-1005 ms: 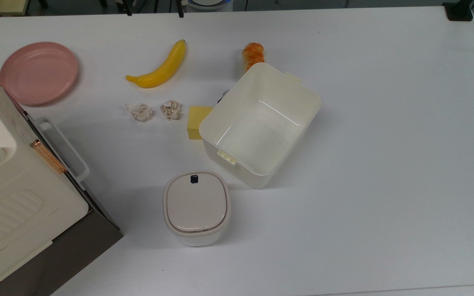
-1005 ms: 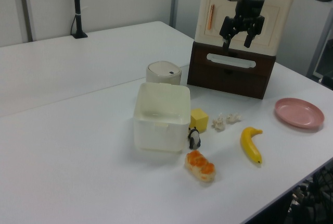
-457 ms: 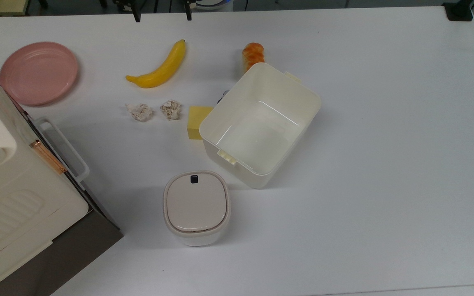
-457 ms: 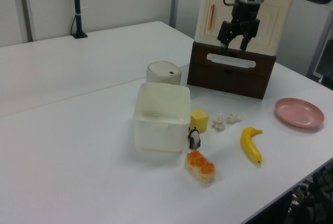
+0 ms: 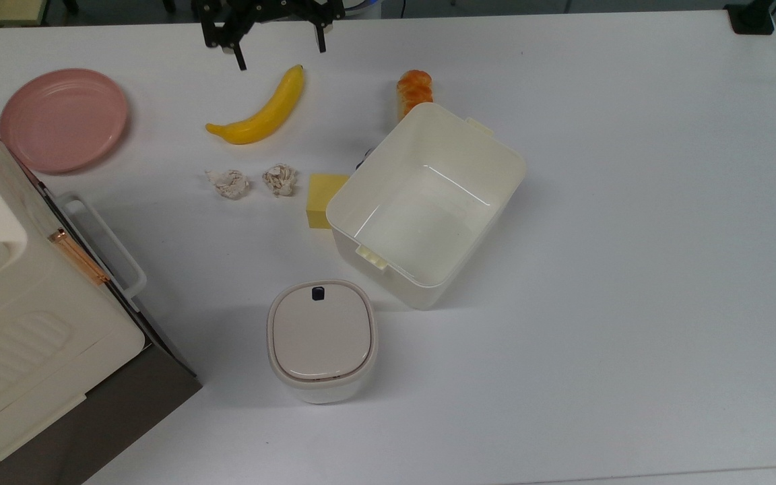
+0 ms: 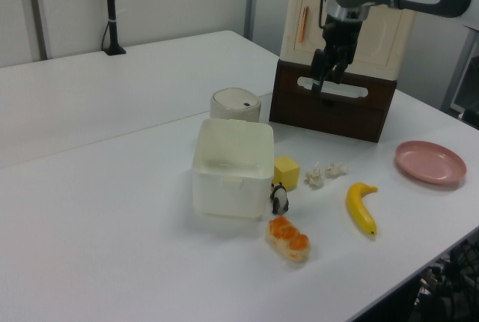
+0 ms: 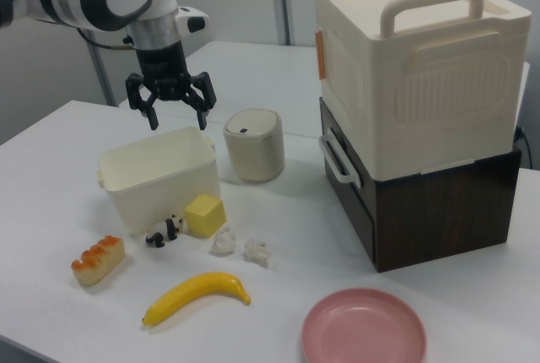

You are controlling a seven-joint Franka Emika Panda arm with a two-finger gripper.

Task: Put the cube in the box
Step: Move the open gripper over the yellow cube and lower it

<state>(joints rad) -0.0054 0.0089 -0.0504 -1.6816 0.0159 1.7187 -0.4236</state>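
You are at the approach step: the cube sits on the table, touching the box's outer wall on the top view's left. The pincer hangs high, spread wide and empty, fingers pointing down. Next, bring it over the cube and descend, minding the box wall.

Pale yellow cube on table, touching outer wall of open, empty cream-white box.
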